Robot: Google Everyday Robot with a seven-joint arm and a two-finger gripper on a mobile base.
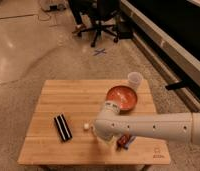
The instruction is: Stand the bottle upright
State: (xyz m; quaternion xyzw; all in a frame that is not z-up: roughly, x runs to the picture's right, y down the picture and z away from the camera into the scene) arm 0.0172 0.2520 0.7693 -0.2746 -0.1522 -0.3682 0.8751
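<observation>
One fingertip of my gripper shows as a small white end over the wooden table (68,95), just left of my arm's wrist; the rest of it is hidden behind the arm. My gripper (100,133) is at the end of the white arm that reaches in from the right, low over the table's front middle. The wrist housing covers the rest of the gripper. I cannot tell whether it holds the bottle.
A black box (63,127) lies left of my gripper. A red bowl (122,97) sits behind the arm and a translucent white cup (135,79) stands at the back right corner. A dark red packet (125,141) peeks out under the arm. Office chairs (100,20) stand far behind.
</observation>
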